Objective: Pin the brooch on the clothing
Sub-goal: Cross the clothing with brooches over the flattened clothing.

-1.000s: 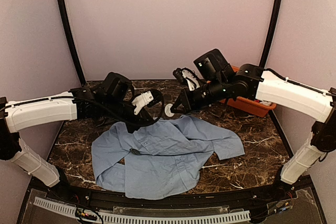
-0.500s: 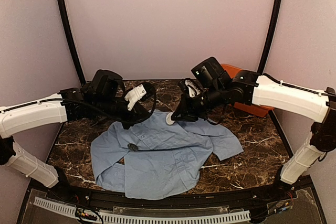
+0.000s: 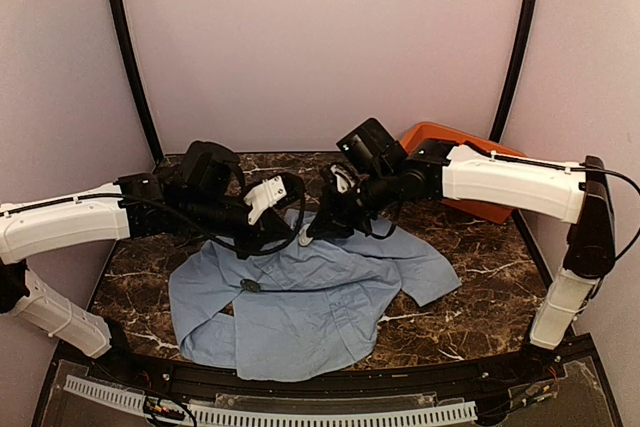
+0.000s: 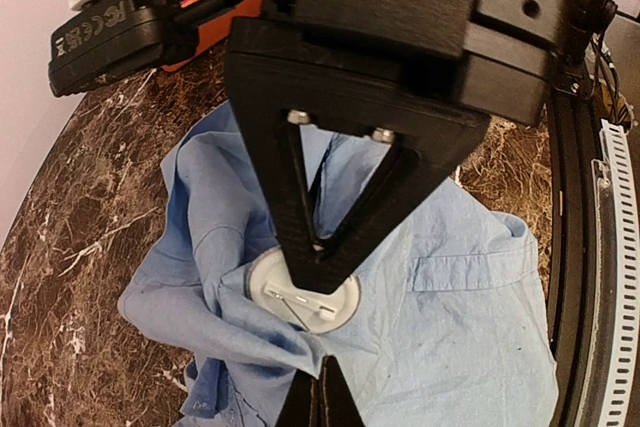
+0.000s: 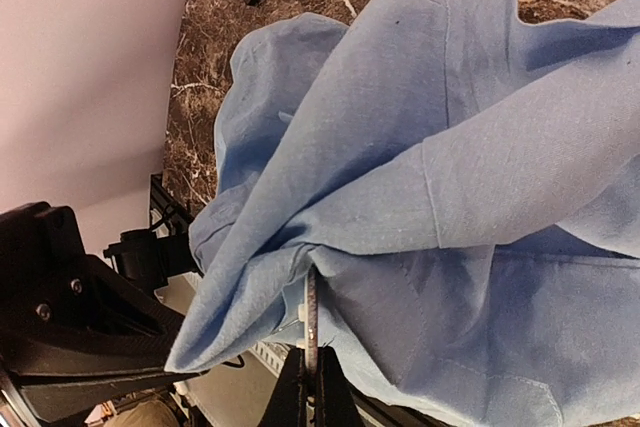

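1. One pinched fold is the weak point on the left. The left gripper [image 4: 320,397] has its fingers pressed together on a raised ridge of the light blue, thin-fabric button-up shirt [image 4: 440,327]. The rest of the shirt lies spread on the dark marbled table [image 4: 60,277]. Thin cloth can slide out of so narrow a grip, and then the ridge collapses and the pin has nothing taut to enter.

2. Between the arms, the small round brooch [image 4: 275,292] sits at that ridge, touching it or just beside it. Its pale back and metal pin bar face the left wrist camera. Whether the pin's point is free of its clasp is too small to tell. If it is latched, pushing only dents the fabric. If it is free but lies too flat, it may skate over the weave or catch several layers and stitch the fold together.

3. On the right, the right gripper [image 5: 305,392] is clamped on the brooch's rim, which shows edge-on from its own wrist. A disc held by its edge can pivot or pop loose under a sideways push and drop into the folds. The two claws are also very near each other, so a careless advance may knock them together.
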